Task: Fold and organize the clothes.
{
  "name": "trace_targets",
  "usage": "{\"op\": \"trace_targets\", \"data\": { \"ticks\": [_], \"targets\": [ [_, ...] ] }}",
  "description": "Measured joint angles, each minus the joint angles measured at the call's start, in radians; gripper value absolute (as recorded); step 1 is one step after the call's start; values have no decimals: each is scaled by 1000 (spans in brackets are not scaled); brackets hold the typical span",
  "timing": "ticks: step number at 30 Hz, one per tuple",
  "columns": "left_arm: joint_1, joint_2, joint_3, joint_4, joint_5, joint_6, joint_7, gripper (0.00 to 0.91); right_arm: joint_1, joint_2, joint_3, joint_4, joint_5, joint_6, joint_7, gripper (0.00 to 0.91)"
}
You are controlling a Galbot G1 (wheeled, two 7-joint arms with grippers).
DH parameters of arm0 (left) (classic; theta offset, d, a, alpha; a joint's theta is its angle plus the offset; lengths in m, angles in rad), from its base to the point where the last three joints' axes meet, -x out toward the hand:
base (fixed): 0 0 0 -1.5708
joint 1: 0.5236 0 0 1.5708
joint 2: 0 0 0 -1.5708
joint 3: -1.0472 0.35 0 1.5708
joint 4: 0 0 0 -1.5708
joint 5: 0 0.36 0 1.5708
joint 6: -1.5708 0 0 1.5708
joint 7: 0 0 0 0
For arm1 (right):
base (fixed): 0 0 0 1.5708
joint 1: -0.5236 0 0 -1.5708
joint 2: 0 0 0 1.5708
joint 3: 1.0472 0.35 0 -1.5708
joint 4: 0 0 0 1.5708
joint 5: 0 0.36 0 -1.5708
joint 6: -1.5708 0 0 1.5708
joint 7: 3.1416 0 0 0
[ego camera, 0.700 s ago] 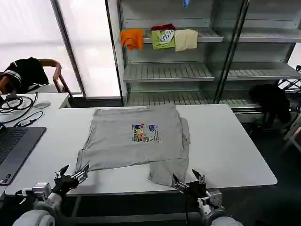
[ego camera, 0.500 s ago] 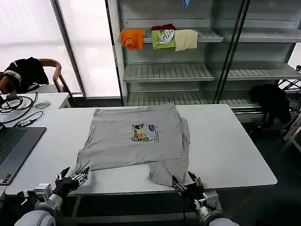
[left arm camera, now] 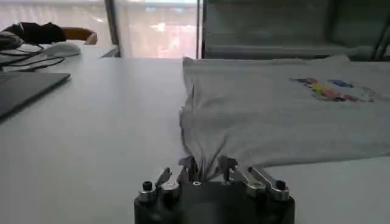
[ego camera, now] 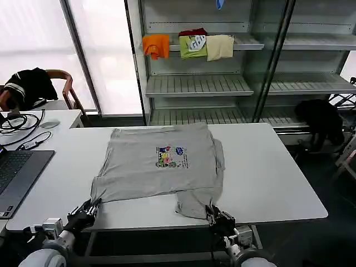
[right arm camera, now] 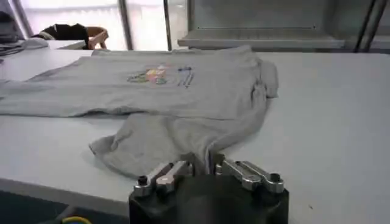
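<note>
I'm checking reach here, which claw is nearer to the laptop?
Left. The left claw pinches the shirt corner at the table's near edge, on the laptop side. The right claw grips the shirt's opposite near corner.

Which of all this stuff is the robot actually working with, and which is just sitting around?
In use:
- grey shirt spread on the table
- left gripper, pinching the shirt's near left corner
- right gripper, pinching its near right edge

Just lying about:
- folded clothes on the shelf
- laptop
- cables
- black garment on the chair
</note>
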Motion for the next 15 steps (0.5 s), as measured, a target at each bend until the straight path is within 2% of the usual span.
{"op": "trace_targets", "data": {
  "ticks": [8, 15],
  "targets": [
    [-15, -6, -9, -6, -35, -1, 9, 0, 31, 14, 16, -18, 60, 37, 14, 0],
    [-66, -3, -20, -19, -138, -2, 1, 0, 127, 41, 24, -64, 115, 63, 39, 0]
  ]
}}
